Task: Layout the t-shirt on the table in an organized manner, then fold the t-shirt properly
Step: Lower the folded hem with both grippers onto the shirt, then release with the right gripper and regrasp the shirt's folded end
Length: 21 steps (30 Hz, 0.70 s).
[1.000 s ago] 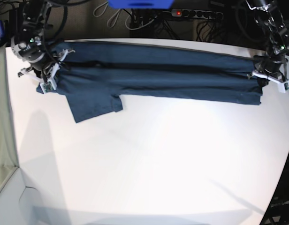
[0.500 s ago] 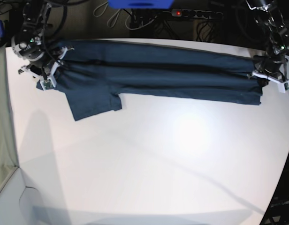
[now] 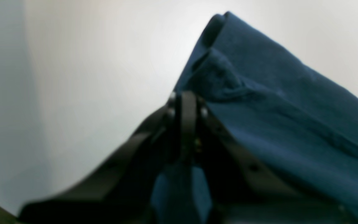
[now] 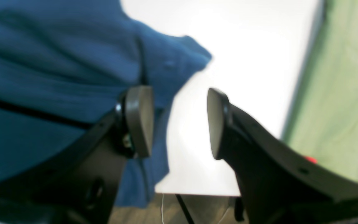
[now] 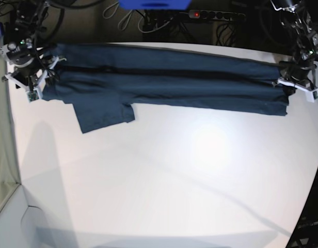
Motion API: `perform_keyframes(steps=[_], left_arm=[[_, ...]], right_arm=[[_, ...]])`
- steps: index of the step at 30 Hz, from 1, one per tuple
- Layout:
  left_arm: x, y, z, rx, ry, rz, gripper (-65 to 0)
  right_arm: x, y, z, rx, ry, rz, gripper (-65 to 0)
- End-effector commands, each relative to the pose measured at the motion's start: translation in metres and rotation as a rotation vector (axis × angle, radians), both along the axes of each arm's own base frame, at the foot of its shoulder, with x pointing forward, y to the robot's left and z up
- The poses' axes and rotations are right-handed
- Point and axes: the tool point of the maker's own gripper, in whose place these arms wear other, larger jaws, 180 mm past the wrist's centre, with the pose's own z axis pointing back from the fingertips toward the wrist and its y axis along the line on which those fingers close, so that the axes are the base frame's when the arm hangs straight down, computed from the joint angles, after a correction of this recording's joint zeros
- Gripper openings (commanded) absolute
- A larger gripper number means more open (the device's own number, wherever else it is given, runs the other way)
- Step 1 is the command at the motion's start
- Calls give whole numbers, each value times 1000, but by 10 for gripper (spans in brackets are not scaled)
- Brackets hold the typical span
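**Item: t-shirt, folded lengthwise, strung between two claws along the far edge of the bench**

Position. I see the t-shirt (image 5: 164,82) lying as a long narrow band on the bench (image 5: 164,181), hard against its far edge. One sleeve flap juts from the band toward the near side, close to the right-arm end.

Long axis. It runs across the bench from one arm to the other. Each claw sits at one end of that axis, so both are equally near their own end.

Left claw (image 5: 297,85). Pressed together on the t-shirt's end fold. In the left wrist view the cloth (image 3: 275,102) rises from the closed tips (image 3: 185,105) and runs away from them up and to that view's right.

Right claw (image 5: 30,77). Spread apart, holding nothing. In the right wrist view the cloth (image 4: 57,71) lies beside and behind one pad (image 4: 140,119); the other pad (image 4: 216,123) stands over bare bench. The gap between them is empty. The t-shirt's end corner lies just beside this claw, toward the left claw along the band.

Judgement. I reckon the next move hinges on that end: my right claw is off the cloth and must reach along the long axis toward the left claw to regrip.
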Motion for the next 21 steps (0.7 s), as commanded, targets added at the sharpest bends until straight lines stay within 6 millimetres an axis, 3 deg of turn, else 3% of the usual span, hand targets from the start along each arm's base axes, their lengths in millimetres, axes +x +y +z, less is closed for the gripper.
perform_keyframes(steps=[1, 7, 14, 21], left_arm=[[0, 6, 5, 17, 0, -1, -590], [-2, 1, 0, 8, 6, 6, -371], [-2, 0, 0, 7, 6, 4, -366], [-2, 0, 0, 7, 6, 4, -366]], right_arm=[[12, -3, 19, -15, -68, 6, -363], [37, 17, 52, 41, -207, 33, -362], [91, 60, 51, 80, -127, 117, -362], [139, 90, 20, 205, -27, 150, -362]])
